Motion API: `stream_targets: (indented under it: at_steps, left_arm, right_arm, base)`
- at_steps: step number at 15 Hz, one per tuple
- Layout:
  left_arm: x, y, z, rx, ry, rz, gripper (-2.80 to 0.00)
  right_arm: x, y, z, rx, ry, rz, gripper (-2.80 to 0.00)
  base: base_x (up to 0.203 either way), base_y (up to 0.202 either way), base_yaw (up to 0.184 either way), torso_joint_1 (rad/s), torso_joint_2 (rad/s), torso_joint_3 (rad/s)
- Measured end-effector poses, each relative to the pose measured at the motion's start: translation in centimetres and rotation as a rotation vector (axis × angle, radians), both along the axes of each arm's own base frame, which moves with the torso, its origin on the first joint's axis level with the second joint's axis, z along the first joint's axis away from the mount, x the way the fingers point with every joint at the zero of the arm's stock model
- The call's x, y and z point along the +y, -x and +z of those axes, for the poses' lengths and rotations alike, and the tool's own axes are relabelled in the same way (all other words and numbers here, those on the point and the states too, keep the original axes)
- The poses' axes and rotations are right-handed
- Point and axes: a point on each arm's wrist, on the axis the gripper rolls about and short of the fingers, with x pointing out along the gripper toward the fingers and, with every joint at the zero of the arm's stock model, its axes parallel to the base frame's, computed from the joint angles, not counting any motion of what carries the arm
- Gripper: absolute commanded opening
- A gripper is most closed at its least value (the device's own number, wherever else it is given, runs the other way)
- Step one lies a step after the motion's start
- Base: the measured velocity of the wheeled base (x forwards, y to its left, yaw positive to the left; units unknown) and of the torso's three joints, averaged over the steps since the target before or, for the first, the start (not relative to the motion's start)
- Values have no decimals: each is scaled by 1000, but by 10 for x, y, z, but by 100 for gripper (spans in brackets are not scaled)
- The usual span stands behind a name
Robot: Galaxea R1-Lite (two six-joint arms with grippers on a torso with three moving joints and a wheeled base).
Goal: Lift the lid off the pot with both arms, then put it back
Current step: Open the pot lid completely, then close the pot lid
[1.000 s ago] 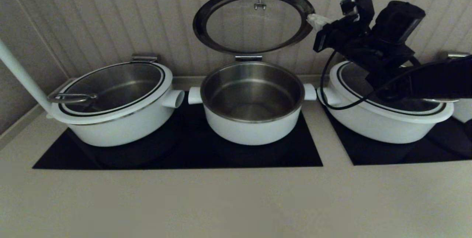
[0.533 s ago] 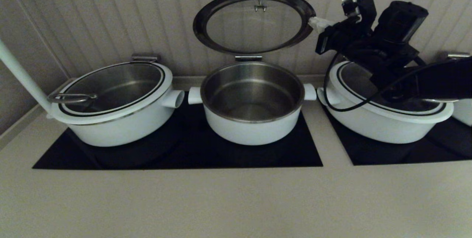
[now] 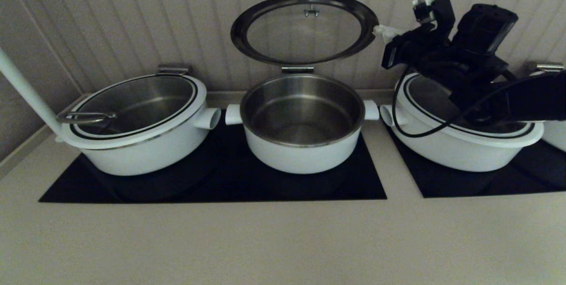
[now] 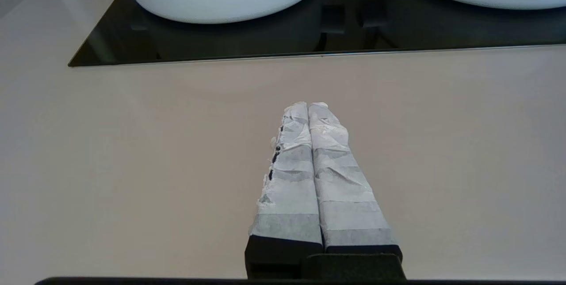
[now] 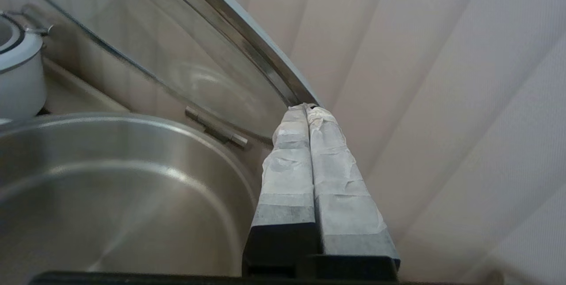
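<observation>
**Lid lowered slightly, tilted over open pot**

Since the earlier frames the lid has dropped a little and the right tool has shifted with it. The right tool, its tape-wrapped fingers pressed together, touches the lid's dark rim at its tip; round glass pane, curved steel bar handle. The pot sits below and beside that tool: deep, white outside, brushed steel inside, stub handles. Left tool, wrinkled taped fingers closed on nothing, hangs above the smooth beige counter.
</observation>
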Motion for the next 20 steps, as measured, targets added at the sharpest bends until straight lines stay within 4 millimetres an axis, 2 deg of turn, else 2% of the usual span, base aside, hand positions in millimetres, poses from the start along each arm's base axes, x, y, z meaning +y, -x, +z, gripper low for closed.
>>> stream_targets:
  at_steps: [7, 14, 20]
  left_arm:
    - [0, 0, 0, 0, 1, 0, -280]
    - [0, 0, 0, 0, 0, 0, -280]
    - [0, 0, 0, 0, 0, -1, -280]
  right_arm:
    - [-1, 9, -1, 23, 4, 3, -280]
    - [-4, 20, -12, 75, 15, 2, -280]
    - [-10, 43, -18, 127, 23, -6, -280]
  base:
    - [0, 0, 0, 0, 0, 0]
    - [0, 0, 0, 0, 0, 0]
    - [0, 0, 0, 0, 0, 0]
